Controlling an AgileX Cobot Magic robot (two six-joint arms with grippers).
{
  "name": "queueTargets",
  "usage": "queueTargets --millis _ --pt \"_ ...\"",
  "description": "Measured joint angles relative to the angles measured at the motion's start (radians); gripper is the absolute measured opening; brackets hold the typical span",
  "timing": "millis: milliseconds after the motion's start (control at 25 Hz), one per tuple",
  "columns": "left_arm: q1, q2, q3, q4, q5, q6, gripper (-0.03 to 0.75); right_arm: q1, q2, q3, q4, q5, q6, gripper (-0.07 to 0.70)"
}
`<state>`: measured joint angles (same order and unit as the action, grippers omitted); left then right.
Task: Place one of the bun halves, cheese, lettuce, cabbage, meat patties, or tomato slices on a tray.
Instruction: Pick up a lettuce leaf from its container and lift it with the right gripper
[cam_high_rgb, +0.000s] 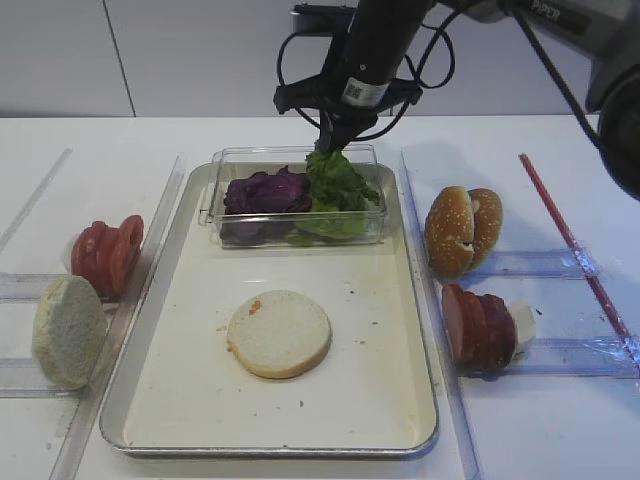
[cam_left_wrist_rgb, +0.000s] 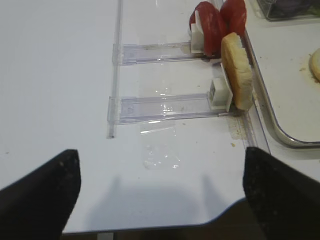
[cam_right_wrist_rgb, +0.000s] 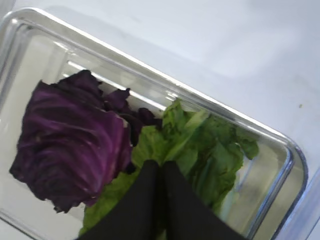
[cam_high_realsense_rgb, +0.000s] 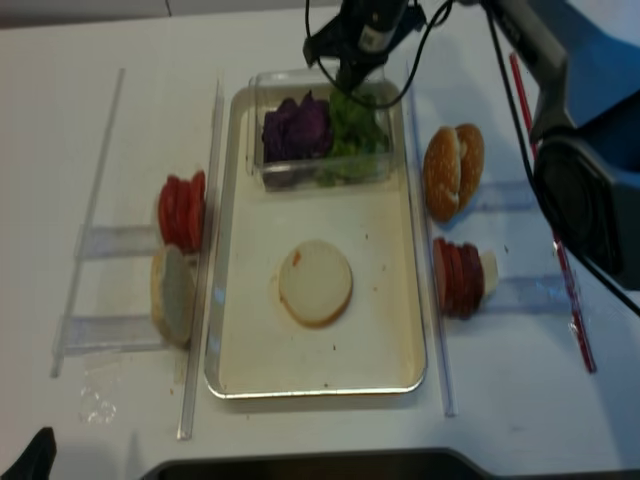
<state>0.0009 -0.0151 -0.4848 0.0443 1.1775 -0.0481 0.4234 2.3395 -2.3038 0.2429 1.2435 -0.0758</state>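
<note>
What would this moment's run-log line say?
right gripper: shut on lettuce in clear box | left gripper: open, idle | tray: one bun half

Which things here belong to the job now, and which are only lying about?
Job: right gripper shut on the lettuce; tray; clear plastic box; bun half on the tray.
Lying about: cabbage, tomato slices, meat patties, sesame bun halves, red stick.

Clear box (cam_high_rgb: 228, 236) sitting at tray's (cam_high_rgb: 160, 400) far end, holding cabbage (cam_high_rgb: 266, 191) left of lettuce (cam_high_rgb: 338, 185); bun half (cam_high_rgb: 279, 333) lying mid-tray.
</note>
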Motion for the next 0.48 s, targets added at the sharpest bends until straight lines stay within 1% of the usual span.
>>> queueTargets --millis 200,400,480 --pt "0.000 0.000 0.000 0.000 0.000 0.000 0.645 0.023 -0.046 0.000 0.000 0.003 0.000 0.056" --pt "0.000 0.000 0.000 0.000 0.000 0.000 0.645 0.027 -0.096 0.000 0.000 0.005 0.000 0.053" --pt "0.000 0.000 0.000 0.000 0.000 0.000 0.645 0.027 -0.129 0.030 0.000 0.005 0.000 0.053"
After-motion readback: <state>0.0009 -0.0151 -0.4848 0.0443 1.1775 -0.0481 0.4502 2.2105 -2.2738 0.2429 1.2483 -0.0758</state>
